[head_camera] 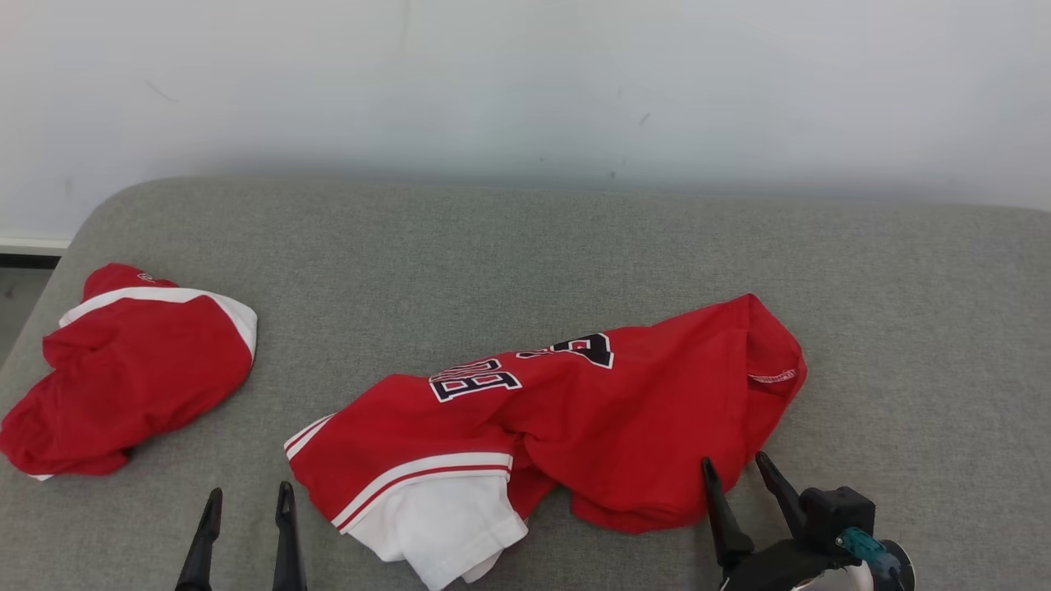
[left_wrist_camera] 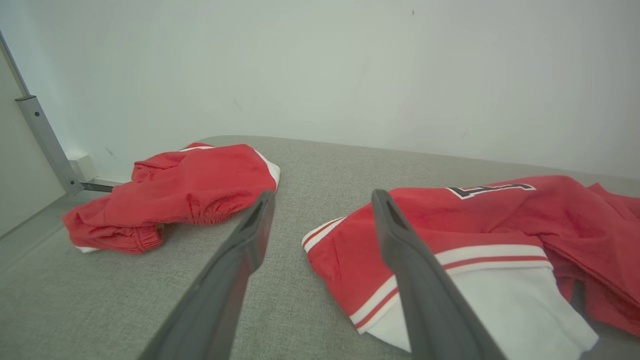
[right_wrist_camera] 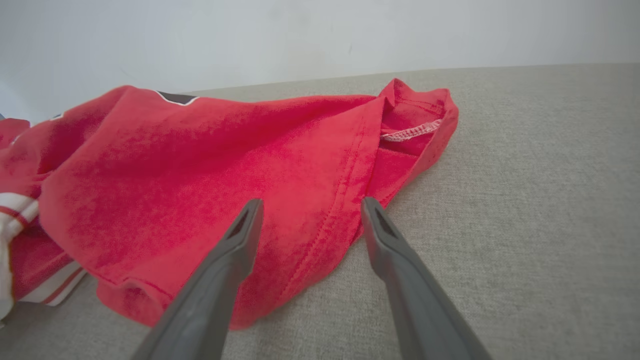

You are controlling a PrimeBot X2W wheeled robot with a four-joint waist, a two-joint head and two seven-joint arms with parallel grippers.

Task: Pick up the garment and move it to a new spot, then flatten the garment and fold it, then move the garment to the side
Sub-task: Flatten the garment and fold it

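A second red garment with white trim (head_camera: 131, 369) lies bunched at the left edge of the grey padded surface (head_camera: 525, 246), well apart from the rest. Right of it, at the near edge, the left gripper (head_camera: 250, 491) has its two dark fingers spread wide with nothing between them. In the left wrist view it (left_wrist_camera: 322, 195) points at bare grey fabric between the two garments.

The red jersey (head_camera: 624, 410) lies crumpled across the middle of the surface, toward the near edge. Its white sleeve (head_camera: 443, 525) is at the near left end, its dark lettering (head_camera: 476, 379) faces up, and a strip of white seam stitching shows at its right end.

The right gripper (head_camera: 734, 460), also spread and holding nothing, stands at the jersey's near right hem. In the right wrist view its (right_wrist_camera: 311, 201) fingers straddle that hem. Whether they touch the cloth cannot be told.
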